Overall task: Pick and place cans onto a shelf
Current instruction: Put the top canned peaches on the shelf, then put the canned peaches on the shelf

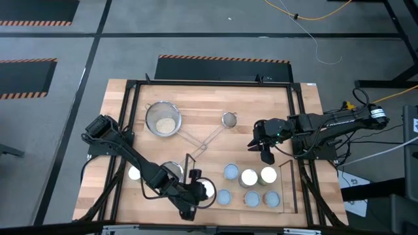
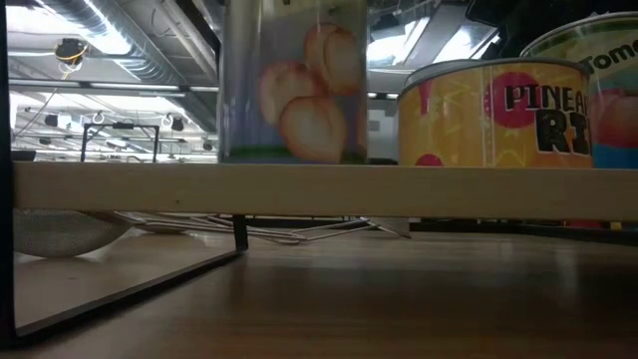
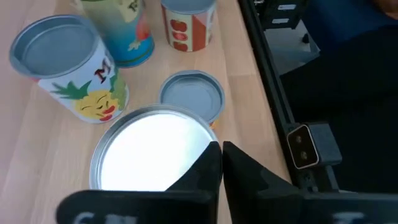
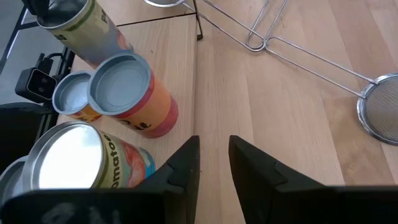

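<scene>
The left pincer [image 1: 199, 189] hangs low over the near edge of the bench [image 1: 196, 91], its fingers closed and empty by a shiny white-topped can [image 1: 206, 188]. In the left wrist view that bright lid [image 3: 152, 149] fills the space just ahead of the fingertips [image 3: 214, 165], which sit nearly together at its rim. Just beyond it stand a low blue-grey-topped can [image 3: 191, 94], a pineapple-labelled can [image 3: 68, 65] and a tomato-labelled one [image 3: 186, 25].

The right pincer [image 1: 261, 151] hovers above bare wood, near the shelf's far edge, holding nothing; its fingers [image 4: 186, 163] stand a narrow gap apart. Beside it in the right wrist view are an orange-sided can [image 4: 127, 93] and a tomato can [image 4: 81, 155] with a shiny lid.

The shelf [image 1: 286, 196] lies at the bench's near right corner (thin black rails at its short ends), with seven cans [image 1: 248, 177] grouped on it. One more white-topped can [image 1: 134, 173] stands near the left arm, well apart from the shelf. Two wire strainers [image 1: 163, 119] rest farther back, their long handles crossing.
</scene>
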